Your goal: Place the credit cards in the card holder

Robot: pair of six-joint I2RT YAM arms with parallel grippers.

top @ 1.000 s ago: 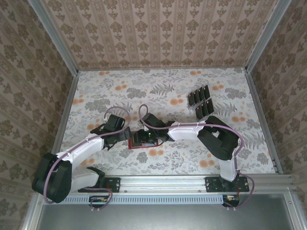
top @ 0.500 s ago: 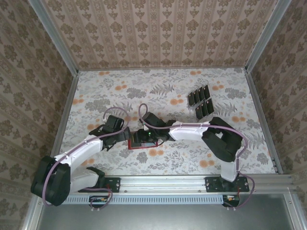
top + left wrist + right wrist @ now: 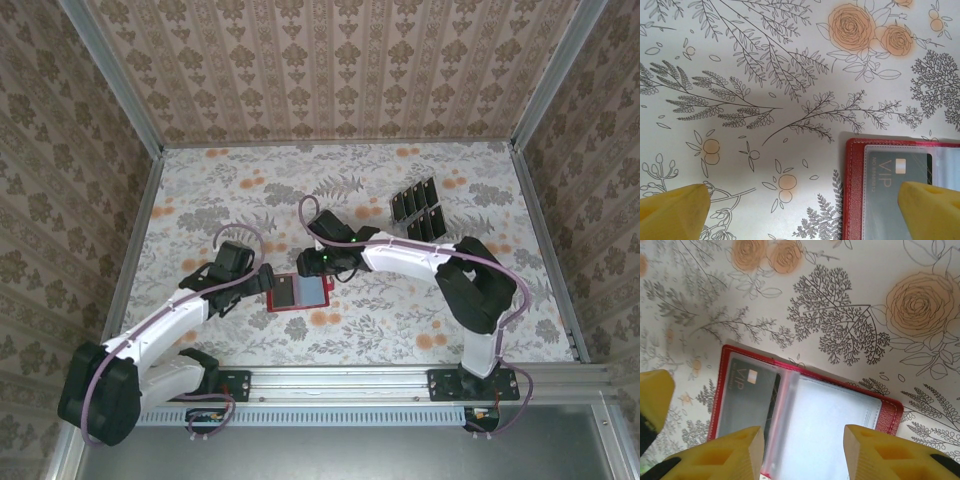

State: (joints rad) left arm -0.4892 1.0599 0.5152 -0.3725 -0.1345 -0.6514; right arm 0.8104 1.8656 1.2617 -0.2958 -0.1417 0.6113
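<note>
The red card holder (image 3: 298,292) lies open on the flowered table. One dark credit card (image 3: 747,395) marked VIP sits in its left clear sleeve; the right sleeves (image 3: 832,425) look empty. My left gripper (image 3: 265,281) is open at the holder's left edge. In the left wrist view its fingers straddle the red rim (image 3: 854,190) and the card (image 3: 892,182). My right gripper (image 3: 322,268) hovers just beyond the holder's far edge, open, nothing between its fingers (image 3: 735,455). Several more credit cards (image 3: 418,212) stand in a rack at the back right.
The left gripper's yellow fingertip (image 3: 652,400) shows at the left edge of the right wrist view. Metal frame rails and papered walls (image 3: 330,70) enclose the table. The arms' bases sit on the near rail (image 3: 340,382).
My right gripper has drawn back from over the card holder toward the far side, uncovering it. The left arm has shifted slightly; its gripper stays at the holder's left edge.
</note>
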